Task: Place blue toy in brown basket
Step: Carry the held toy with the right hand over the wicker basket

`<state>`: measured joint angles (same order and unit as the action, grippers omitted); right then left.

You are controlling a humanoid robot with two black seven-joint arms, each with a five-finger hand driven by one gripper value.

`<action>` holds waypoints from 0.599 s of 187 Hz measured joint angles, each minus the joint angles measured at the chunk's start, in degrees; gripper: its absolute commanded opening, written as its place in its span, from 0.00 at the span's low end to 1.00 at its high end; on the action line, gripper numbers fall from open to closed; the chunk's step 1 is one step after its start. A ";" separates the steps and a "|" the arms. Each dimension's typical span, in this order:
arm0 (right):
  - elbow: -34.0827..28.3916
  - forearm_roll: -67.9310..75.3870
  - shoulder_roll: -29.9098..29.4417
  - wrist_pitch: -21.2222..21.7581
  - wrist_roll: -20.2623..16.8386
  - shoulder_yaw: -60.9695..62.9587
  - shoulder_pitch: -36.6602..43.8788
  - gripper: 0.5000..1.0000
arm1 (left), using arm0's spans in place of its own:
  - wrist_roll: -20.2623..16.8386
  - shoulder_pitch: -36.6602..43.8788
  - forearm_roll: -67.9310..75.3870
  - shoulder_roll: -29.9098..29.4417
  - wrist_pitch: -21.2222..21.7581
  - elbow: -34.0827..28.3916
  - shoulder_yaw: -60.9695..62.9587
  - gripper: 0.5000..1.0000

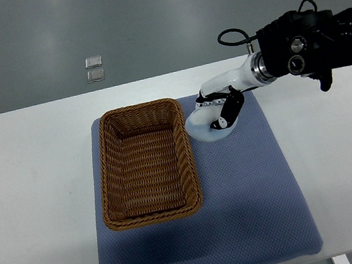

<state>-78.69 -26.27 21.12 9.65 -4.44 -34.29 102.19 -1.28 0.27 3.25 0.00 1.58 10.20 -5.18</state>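
Right hand (pixel 221 113): comes in from the right edge on a black arm and reaches down over the blue mat (pixel 252 187), just beside the basket's far right corner.
Fingers (pixel 225 115): curled down around the upper side of a pale, rounded object; they look closed on it, though I cannot see how firm the hold is.
Blue toy (pixel 204 130): I take the pale bluish, bowl-like shape under the fingers to be it; most of it shows below and to the basket side of the fingers, low over the mat or resting on it, I cannot tell which.
Long axis: the toy looks roughly round from here, so no clear long axis shows.
Brown basket (pixel 188 163): wicker, rectangular, nothing in it, its long side running away from the robot; it sits on the mat just to the left of the fingers, its right rim almost touching the toy.
Key relation: the basket's opening lies directly left of the fingers, with only the right rim between toy and inside.
Next move, my guess: lift enough to clear that rim, shift left, then release over the middle.
Risk: the toy could catch the rim if carried too low.
Left arm: not in sight.
Worktop (pixel 32 195): white, carrying the mat.
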 measured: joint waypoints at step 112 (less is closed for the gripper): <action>15.35 5.96 -20.92 -2.43 0.11 0.48 -3.71 0.00 | -0.04 -0.01 0.00 0.00 0.00 -0.18 -0.10 1.00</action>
<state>-63.34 -20.32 0.20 7.22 -4.33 -33.81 98.49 -1.32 0.26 3.25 0.00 1.58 10.01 -5.28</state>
